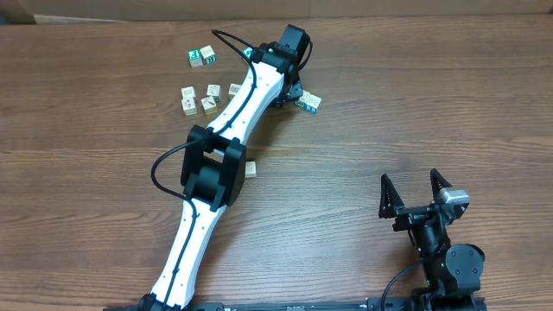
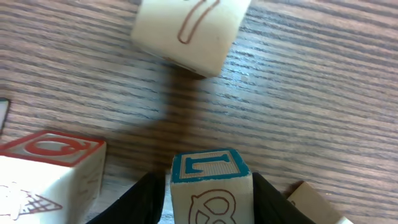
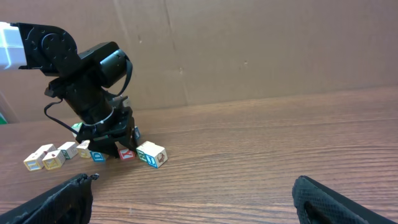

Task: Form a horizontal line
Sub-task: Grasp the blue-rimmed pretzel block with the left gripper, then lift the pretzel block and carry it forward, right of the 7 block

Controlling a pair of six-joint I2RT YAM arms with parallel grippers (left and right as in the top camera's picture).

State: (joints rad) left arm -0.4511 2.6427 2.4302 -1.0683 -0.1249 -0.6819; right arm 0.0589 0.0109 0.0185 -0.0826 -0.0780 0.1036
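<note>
Your left tool [image 2: 208, 190] straddles a blue-edged cube [image 2: 210, 167] — contact is cut off, so you can't tell if it grips. Your right tool [image 1: 409, 177] gapes, empty. The horizontal line [image 1: 212, 91] sits half-hidden beside the left arm [image 1: 246, 99].

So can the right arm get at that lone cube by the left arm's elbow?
Probably: the right gripper is open with bare table up to the lone cube, though the left elbow crowds it.

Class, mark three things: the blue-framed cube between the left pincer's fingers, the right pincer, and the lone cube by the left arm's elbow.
blue-framed cube [image 2: 211, 199]: left wrist view, front face.
right pincer [image 1: 409, 176]: overhead view, midway between fingertips.
lone cube [image 1: 251, 169]: overhead view, top face.
</note>
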